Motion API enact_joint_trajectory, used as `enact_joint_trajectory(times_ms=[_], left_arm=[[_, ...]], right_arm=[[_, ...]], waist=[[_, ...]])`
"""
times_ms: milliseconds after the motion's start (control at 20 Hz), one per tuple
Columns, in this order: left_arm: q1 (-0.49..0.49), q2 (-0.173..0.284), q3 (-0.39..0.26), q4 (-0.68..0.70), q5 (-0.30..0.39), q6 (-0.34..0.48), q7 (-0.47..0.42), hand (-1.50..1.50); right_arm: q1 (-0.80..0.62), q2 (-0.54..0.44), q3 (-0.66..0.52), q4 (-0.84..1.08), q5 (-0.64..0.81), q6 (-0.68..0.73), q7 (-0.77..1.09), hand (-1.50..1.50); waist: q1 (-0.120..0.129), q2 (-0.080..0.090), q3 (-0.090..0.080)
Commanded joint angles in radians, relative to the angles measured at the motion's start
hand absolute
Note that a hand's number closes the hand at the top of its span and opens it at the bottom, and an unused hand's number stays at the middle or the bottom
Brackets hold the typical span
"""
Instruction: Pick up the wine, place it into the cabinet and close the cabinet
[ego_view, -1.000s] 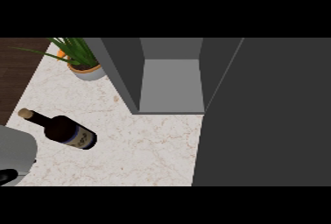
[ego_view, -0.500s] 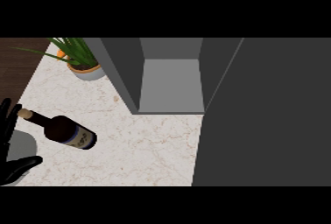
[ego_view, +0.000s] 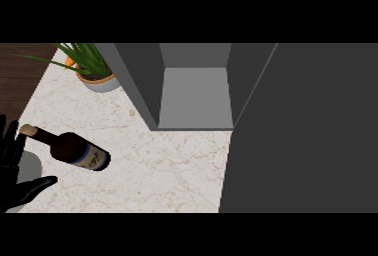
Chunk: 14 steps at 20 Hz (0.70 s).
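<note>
A dark wine bottle (ego_view: 72, 149) with a cork top and a blue-grey label stands on the marble counter (ego_view: 162, 170) at the left, seen from above with its neck pointing to the upper left. My left hand (ego_view: 13, 165) shows at the view's left edge just beside the bottle. Its fingers are straight and point up, its thumb is spread below, and it holds nothing. The grey cabinet (ego_view: 196, 92) stands open at the back, its inside bare. Its dark door (ego_view: 303, 130) is swung out along the right. My right hand is out of sight.
A potted green plant (ego_view: 92, 67) in a pale pot stands at the back left, close to the cabinet's left wall. Dark wood floor shows beyond the counter's left edge. The open door covers the counter's right side.
My black left hand has come up along the left edge beside the bottle. The bottle and cabinet have not moved.
</note>
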Motion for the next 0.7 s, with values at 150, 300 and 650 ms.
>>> enact_joint_trajectory(times_ms=[150, 300, 650], left_arm=[[-0.022, 0.033, 0.020, 0.158, 0.007, -0.067, -0.089, -1.50], [-0.037, 0.011, 0.013, 0.255, -0.002, -0.084, -0.170, -1.50], [-0.034, 0.029, 0.007, 0.323, -0.006, -0.132, -0.229, -1.50]], right_arm=[[0.039, -0.020, -0.066, -0.137, -0.059, 0.016, 0.019, -1.50], [-0.015, -0.021, -0.081, -0.087, -0.077, 0.021, 0.027, -1.50], [0.047, 0.016, 0.002, -0.119, -0.006, 0.007, 0.010, -1.50]], waist=[[-0.001, 0.001, 0.000], [0.001, 0.001, 0.000], [0.001, 0.000, 0.000]])
